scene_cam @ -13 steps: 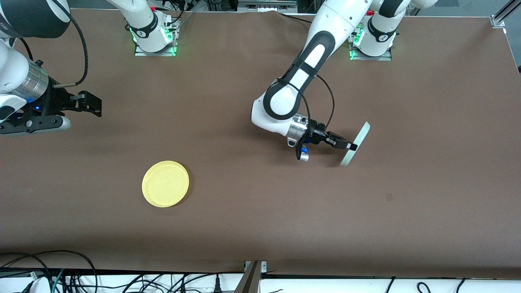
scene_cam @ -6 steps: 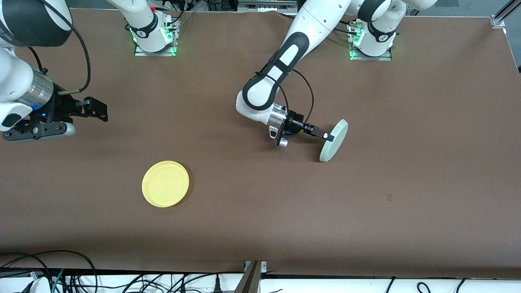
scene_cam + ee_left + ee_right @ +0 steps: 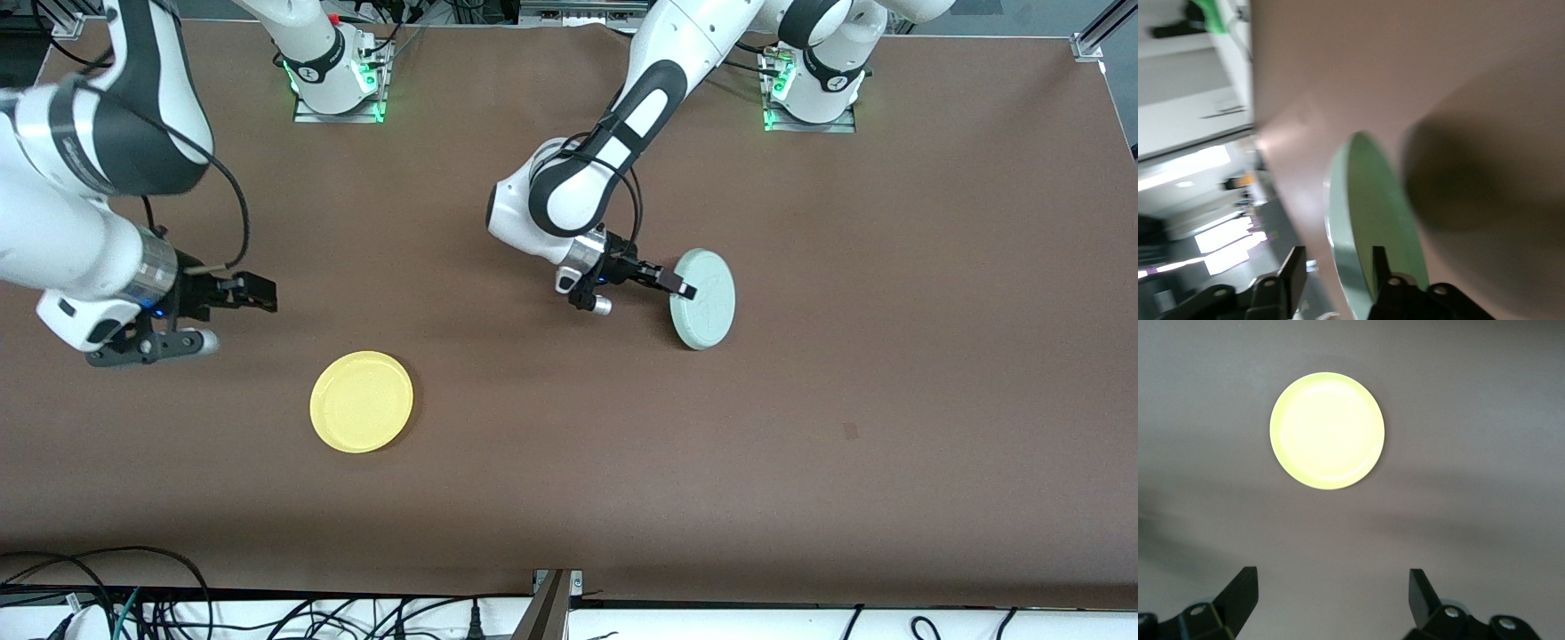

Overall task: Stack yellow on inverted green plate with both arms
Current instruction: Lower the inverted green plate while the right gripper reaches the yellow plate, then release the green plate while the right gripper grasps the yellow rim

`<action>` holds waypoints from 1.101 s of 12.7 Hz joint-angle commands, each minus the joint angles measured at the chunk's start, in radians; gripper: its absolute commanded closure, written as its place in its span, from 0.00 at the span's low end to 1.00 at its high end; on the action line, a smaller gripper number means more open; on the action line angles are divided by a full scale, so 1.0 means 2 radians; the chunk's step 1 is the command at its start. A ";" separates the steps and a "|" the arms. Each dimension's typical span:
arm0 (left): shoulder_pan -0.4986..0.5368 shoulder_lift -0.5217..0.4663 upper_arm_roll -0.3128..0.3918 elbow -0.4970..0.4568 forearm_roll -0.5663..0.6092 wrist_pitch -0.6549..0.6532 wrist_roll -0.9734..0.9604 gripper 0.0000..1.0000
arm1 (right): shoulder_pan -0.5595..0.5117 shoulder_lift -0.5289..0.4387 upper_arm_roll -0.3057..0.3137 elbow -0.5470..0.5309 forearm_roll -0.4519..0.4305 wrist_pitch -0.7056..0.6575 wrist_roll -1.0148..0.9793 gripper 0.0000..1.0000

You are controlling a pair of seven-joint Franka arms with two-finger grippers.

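Green plate (image 3: 703, 299): still tilted steeply, its rim on the brown table (image 3: 889, 267), toward the left arm's end and well apart from the yellow plate. The front view shows its underside. The left wrist view shows one edge (image 3: 1368, 220) between the fingers.

Yellow plate (image 3: 361, 402): rests rim-up on the table, nearer to the front camera than the green plate and toward the right arm's end. Nothing touches it.

Left gripper (image 3: 677, 286): at the green plate's rim, on the side facing the yellow plate. The jaws stand apart in the left wrist view, with a clear gap on one side of the rim. Judgement: the grip is released or releasing; contact on the other finger cannot be confirmed.

Right gripper (image 3: 253, 295): over bare table, beside the yellow plate at the edge away from the green plate. Fingers spread wide, holding nothing. The right wrist view shows the yellow plate (image 3: 1327, 431) ahead of the fingertips and centred between them.

Deciding relation: the right gripper is the nearer tool to the yellow plate, which lies between it and the green plate. Judgement: pickup falls to the right arm, and the carry runs toward the left arm's end.

Risk: the shallow rim offers little to pinch, so the plate may slip.
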 commanded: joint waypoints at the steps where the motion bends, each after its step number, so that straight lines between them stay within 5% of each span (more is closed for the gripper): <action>1: 0.020 0.007 0.000 0.072 -0.115 0.032 0.001 0.00 | 0.000 0.043 0.001 0.005 0.011 0.044 -0.005 0.00; 5: 0.099 -0.033 -0.001 0.078 -0.230 0.062 0.006 0.00 | 0.000 0.121 0.002 0.007 0.012 0.136 -0.002 0.00; 11: 0.257 -0.154 -0.001 0.073 -0.262 0.034 0.066 0.00 | -0.012 0.186 0.004 0.007 0.018 0.226 -0.005 0.00; 14: 0.329 -0.200 0.003 0.072 -0.261 0.033 0.161 0.00 | -0.031 0.212 0.004 0.007 0.062 0.240 -0.044 0.02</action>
